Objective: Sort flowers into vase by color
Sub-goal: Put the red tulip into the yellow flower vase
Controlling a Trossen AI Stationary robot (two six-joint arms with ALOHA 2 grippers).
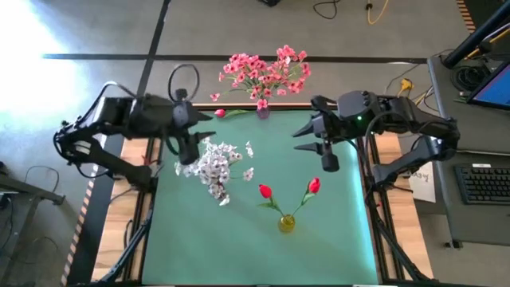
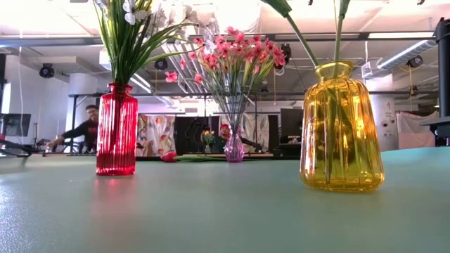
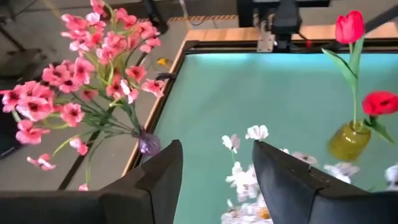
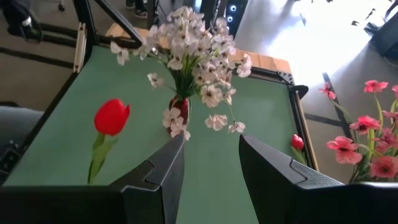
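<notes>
Flowers are nearly all sorted: pink sprays (image 1: 263, 72) in the purple vase (image 1: 263, 112), white sprays (image 1: 217, 163) in the red vase (image 2: 117, 130), two red buds (image 1: 265, 191) in the yellow vase (image 1: 286, 224). One red bud (image 1: 221, 114) lies flat beside the purple vase. It looks light with a thin, bendy stem, best pinched mid-stem. Left gripper (image 1: 188, 159) and right gripper (image 1: 328, 155) hover with fingers parted, holding nothing.

glossy ribbed glass vases (image 2: 342, 126), matt green tabletop (image 2: 211, 211)

free: front mat (image 1: 239, 255) | blocked: white flowers (image 1: 213, 166) left, red buds (image 1: 288, 191) ctr, pink flowers (image 1: 263, 70) back
</notes>
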